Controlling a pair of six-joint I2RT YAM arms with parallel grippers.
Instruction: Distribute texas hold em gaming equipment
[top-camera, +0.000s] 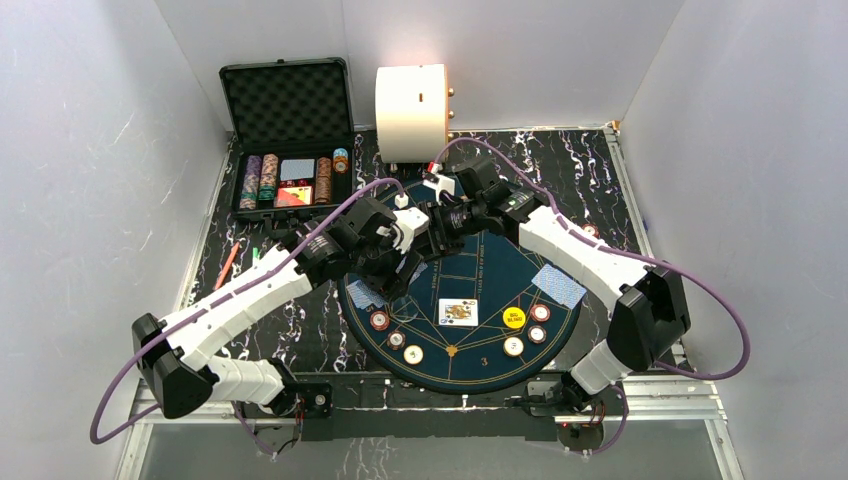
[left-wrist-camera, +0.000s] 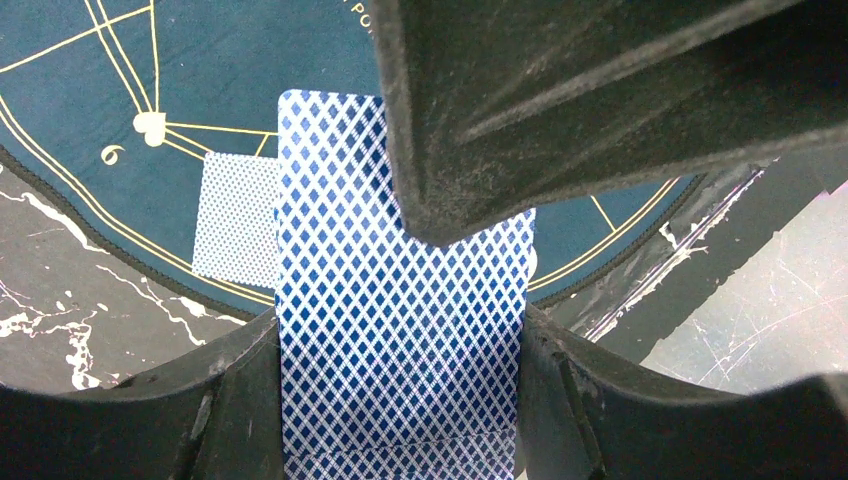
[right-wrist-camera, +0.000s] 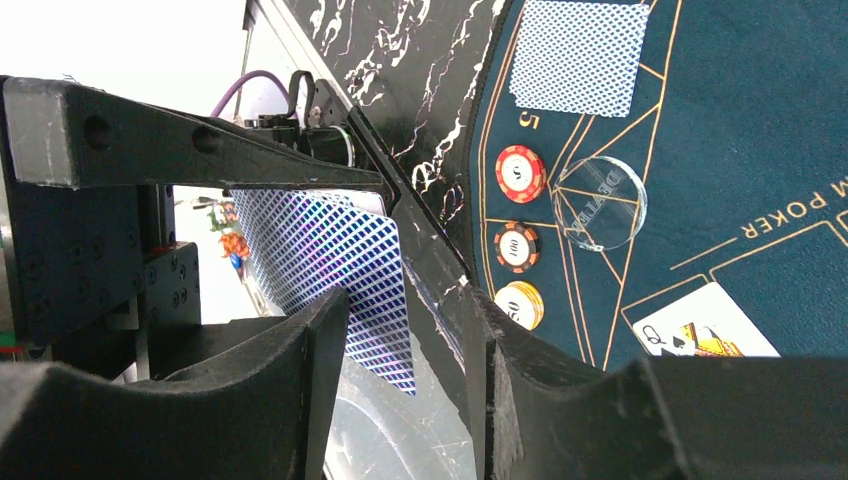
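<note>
My left gripper (left-wrist-camera: 400, 400) is shut on a stack of blue-backed playing cards (left-wrist-camera: 400, 330), held above the left edge of the round blue poker mat (top-camera: 480, 260). My right gripper (right-wrist-camera: 405, 370) is open, its two fingers either side of a corner of the held cards (right-wrist-camera: 330, 250), with a gap showing. One of its fingers (left-wrist-camera: 560, 100) lies over the top card. The two grippers meet over the mat's upper left (top-camera: 415, 245). On the mat lie face-down cards (top-camera: 559, 285), a face-up queen (top-camera: 458, 312), red-and-white and cream chips (top-camera: 397, 339), a yellow button (top-camera: 514, 318) and a clear dealer button (right-wrist-camera: 600, 202).
An open black foam-lined case (top-camera: 290, 100) with rows of chips and cards stands at the back left. A big cream cylinder (top-camera: 410, 98) stands beside it. An orange pen (top-camera: 227, 264) lies on the marble table at left. White walls close in three sides.
</note>
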